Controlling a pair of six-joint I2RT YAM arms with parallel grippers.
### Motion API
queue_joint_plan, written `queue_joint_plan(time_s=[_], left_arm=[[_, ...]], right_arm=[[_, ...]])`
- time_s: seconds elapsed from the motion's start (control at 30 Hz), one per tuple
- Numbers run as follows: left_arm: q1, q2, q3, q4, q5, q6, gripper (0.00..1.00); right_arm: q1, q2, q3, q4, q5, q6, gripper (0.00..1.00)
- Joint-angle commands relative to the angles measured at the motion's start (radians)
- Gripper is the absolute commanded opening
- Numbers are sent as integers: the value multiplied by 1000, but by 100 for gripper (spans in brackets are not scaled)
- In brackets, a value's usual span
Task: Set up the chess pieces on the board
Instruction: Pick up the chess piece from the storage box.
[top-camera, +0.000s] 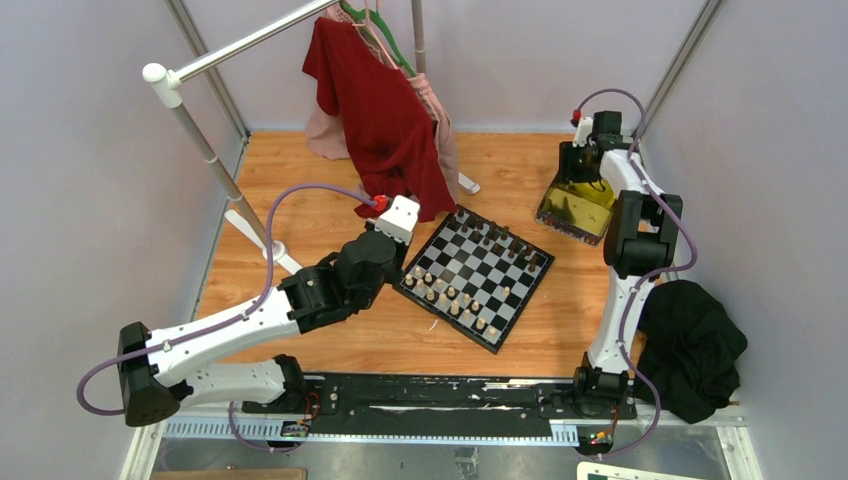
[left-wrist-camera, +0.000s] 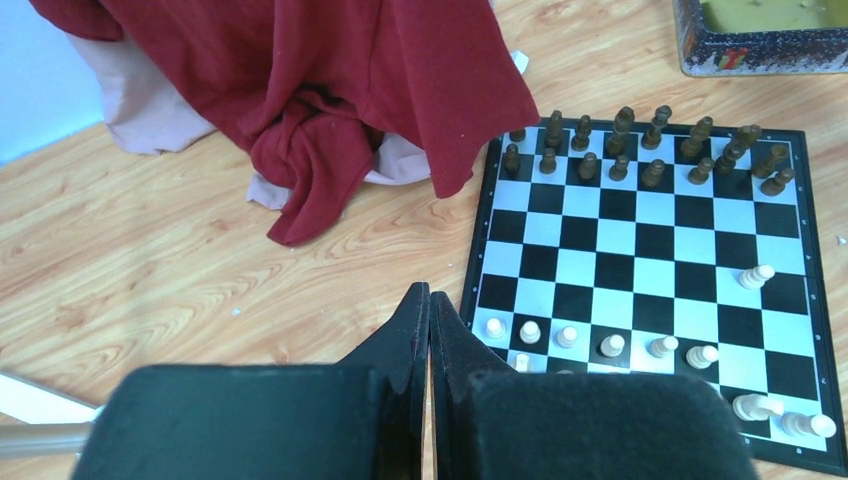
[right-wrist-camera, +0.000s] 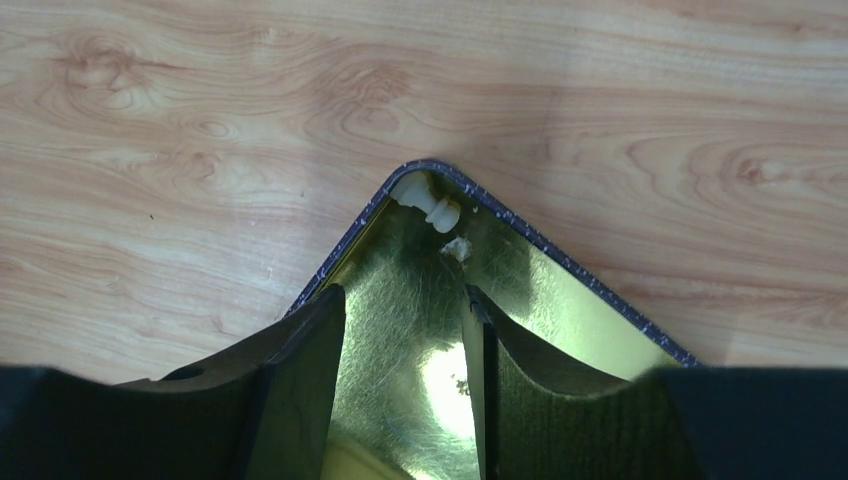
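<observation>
The checkered board (top-camera: 470, 262) lies turned like a diamond in mid-table. Dark chess pieces (left-wrist-camera: 620, 150) fill its two far rows. Light pieces (left-wrist-camera: 565, 337) stand along the near rows, one light piece (left-wrist-camera: 756, 276) stands farther in, and two more (left-wrist-camera: 785, 418) stand at the near right corner. My left gripper (left-wrist-camera: 429, 297) is shut and empty, just off the board's near left corner. My right gripper (right-wrist-camera: 402, 292) hangs open over a corner of the gold tin (right-wrist-camera: 560, 300), where one light piece (right-wrist-camera: 432, 205) lies.
A red garment (top-camera: 380, 120) and a pink one hang from the white rack (top-camera: 205, 150), with the red hem draped close to the board's far corner (left-wrist-camera: 440, 110). The tin (top-camera: 575, 208) sits right of the board. A black cloth (top-camera: 690, 345) lies at the right edge.
</observation>
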Motion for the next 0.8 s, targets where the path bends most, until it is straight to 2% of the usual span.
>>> queue_joint_plan(time_s=[0.0, 0.4, 0.77], left_arm=[[19, -10, -17, 41, 13, -32, 2], [32, 46, -52, 108, 44, -49, 2], [43, 96, -95, 211, 67, -44, 1]], right_arm=[[3, 35, 57, 38, -28, -56, 50], [19, 65, 10, 181, 32, -145, 48], [18, 152, 115, 157, -101, -205, 46]])
